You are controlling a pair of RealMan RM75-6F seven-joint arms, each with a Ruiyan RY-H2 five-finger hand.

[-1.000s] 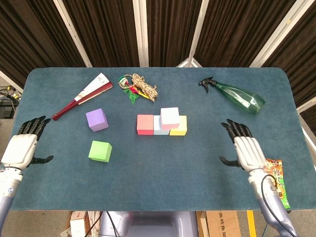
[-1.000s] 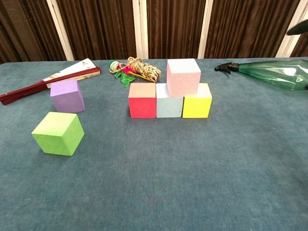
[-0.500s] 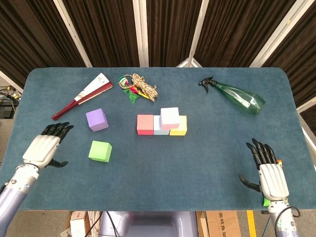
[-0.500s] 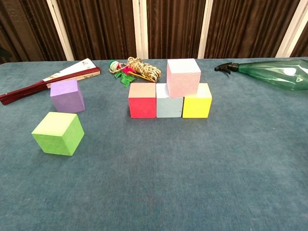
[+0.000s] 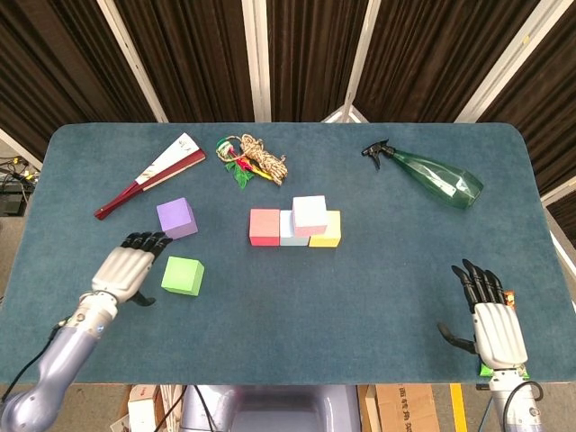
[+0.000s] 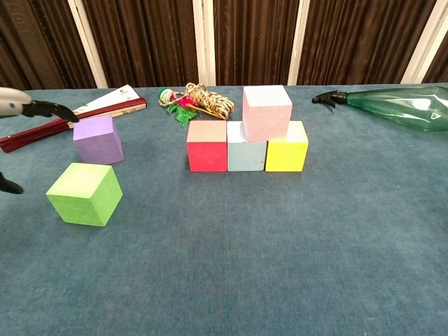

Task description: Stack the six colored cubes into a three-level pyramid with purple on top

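While both robot hands spread empty, the chest view crops the left robot hand [image 5: 129,269] beside green cube [image 5: 183,275].

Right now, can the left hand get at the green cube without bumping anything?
Probably yes. The left hand is open, right beside the green cube with nothing between them; the purple cube stands apart, just beyond its fingertips.

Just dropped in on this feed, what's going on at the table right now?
A cube pyramid is partly built: the red cube, light blue cube and yellow cube form the base row, and the pink cube sits on the blue and yellow ones. The left hand is open beside the green cube, near the purple cube. The right hand rests open, off to the side.
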